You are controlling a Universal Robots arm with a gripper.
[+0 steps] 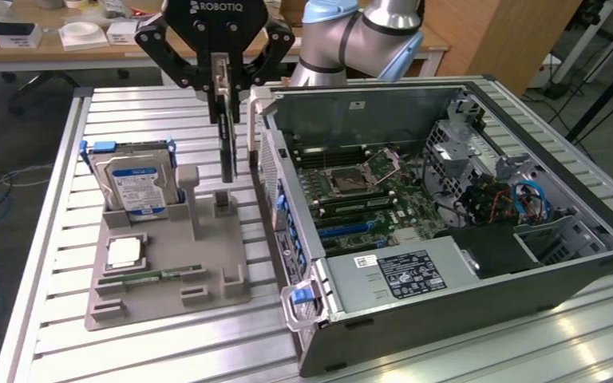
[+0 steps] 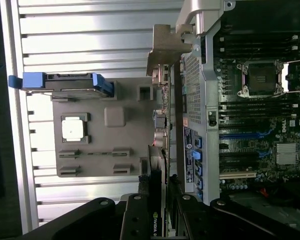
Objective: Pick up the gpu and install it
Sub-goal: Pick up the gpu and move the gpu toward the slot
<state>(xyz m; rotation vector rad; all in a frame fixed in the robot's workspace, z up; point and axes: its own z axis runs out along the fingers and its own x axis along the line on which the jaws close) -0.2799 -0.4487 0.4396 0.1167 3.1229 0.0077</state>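
Observation:
My gripper (image 1: 221, 84) is shut on the gpu (image 1: 227, 148). The thin black card hangs on edge from the fingers, above the table. Its pale metal bracket (image 1: 252, 132) faces along the wall of the open computer case (image 1: 562, 275). The card's lower edge hovers over the far right corner of the grey holder tray (image 1: 168, 299), close to the case's outer wall. In the wrist view the gpu (image 2: 161, 150) runs edge-on away from my gripper (image 2: 157, 202), with its bracket (image 2: 166, 47) at the far end, beside the case wall (image 2: 192, 85). The motherboard (image 1: 365, 195) lies exposed inside the case.
On the grey tray stand a blue-labelled hard drive (image 1: 134, 187), a square processor (image 1: 125, 251) and a narrow green memory stick (image 1: 163, 275). The slatted aluminium table (image 1: 125, 112) extends around them. A cluttered desk (image 1: 61, 36) sits behind.

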